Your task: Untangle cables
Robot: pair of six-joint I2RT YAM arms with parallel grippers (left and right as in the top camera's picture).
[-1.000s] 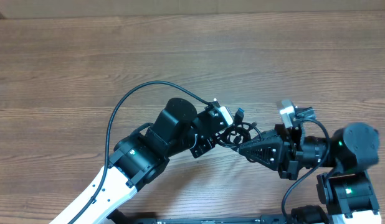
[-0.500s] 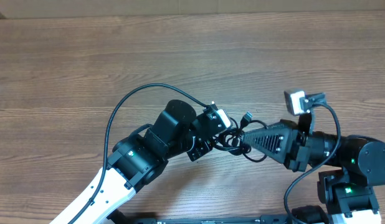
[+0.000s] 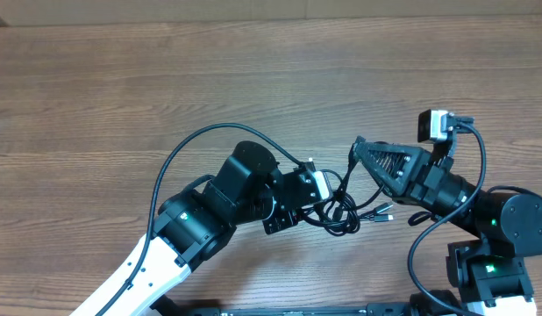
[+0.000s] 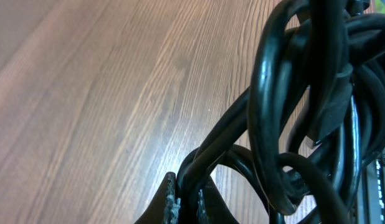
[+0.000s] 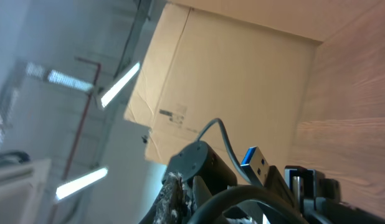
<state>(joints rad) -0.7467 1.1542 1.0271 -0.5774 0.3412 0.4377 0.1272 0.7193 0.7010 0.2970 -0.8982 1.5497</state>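
- Overhead: above the brown wood-grain tabletop [image 3: 122, 88], the thin black cables [image 3: 343, 209] hang bunched in 1 small knot between the 2 arms, near the front edge.
- The left claw [image 3: 325, 195] presses against the knot's left side, clenched on the cables.
- The right claw [image 3: 358, 144] sits near the knot, up and to its right in this view. Its tip is pinched on 1 cord, which runs straight down into the knot.
- 2 small plug ends [image 3: 383, 211] stick out on the knot's right side, hanging above the tabletop.
- Left wrist: 2 ridged fingertips [image 4: 172, 202] at the bottom edge squeeze a black cord between them. The rest of the bundle loops up thick on the right, above the wood.
- Right wrist: the camera is tilted upward toward a tan cardboard box [image 5: 242, 81].
- The left arm's silver wrist camera stands up beside its curved black cord. 1 ridged finger [image 5: 172, 190] shows at the bottom edge, and the grip itself is cut off there.
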